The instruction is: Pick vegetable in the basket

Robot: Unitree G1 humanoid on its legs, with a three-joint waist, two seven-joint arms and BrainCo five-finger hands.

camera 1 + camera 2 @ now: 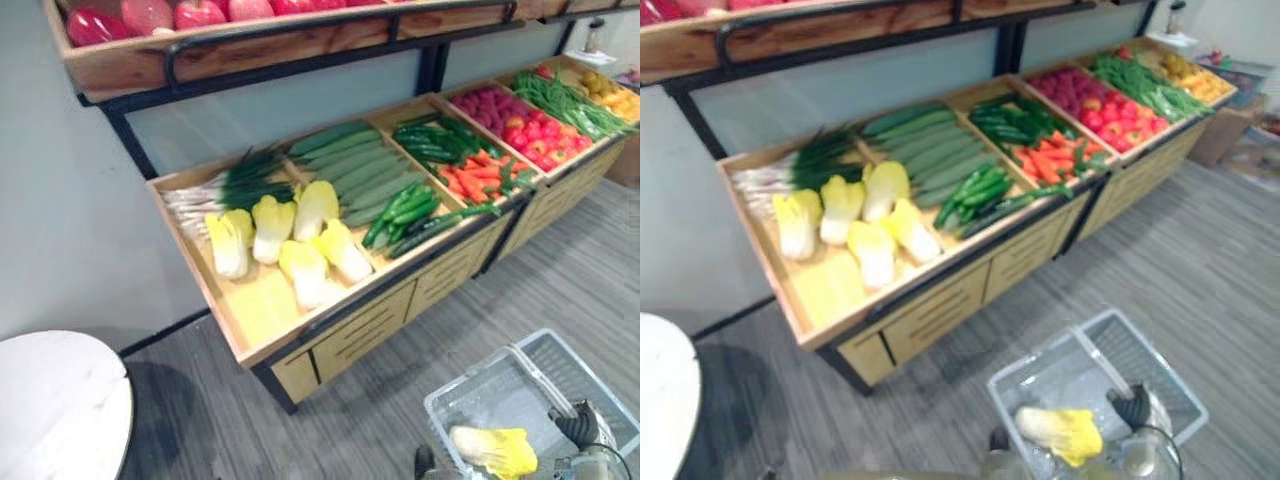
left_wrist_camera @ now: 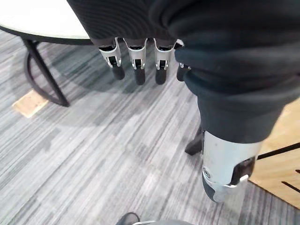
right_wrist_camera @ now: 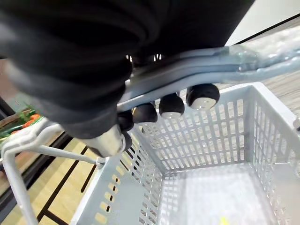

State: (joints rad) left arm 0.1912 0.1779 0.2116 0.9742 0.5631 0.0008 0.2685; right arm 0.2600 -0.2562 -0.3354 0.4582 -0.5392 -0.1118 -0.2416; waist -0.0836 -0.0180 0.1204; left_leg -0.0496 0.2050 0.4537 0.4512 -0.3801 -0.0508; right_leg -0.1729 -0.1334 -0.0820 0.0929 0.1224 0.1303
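Grey floor (image 2: 93, 150) below: your right hand (image 3: 171, 107) curls round the handle (image 3: 201, 65) of the basket (image 1: 1050, 347) (cabbage (image 1: 495, 450) at its near edge); left hand (image 2: 136, 56) hangs straight-fingered, empty.

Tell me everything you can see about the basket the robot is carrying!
The basket looks like pale grey plastic, a box open at the top, with rows of small slots cut through its walls and bottom. Its grey handle is swung up, and the right hand has its fingers curled round it. One cabbage, white with yellow leaves, lies on its side inside. The basket sits upright low at the robot's right, over the grey floor, apart from the wooden vegetable stand.
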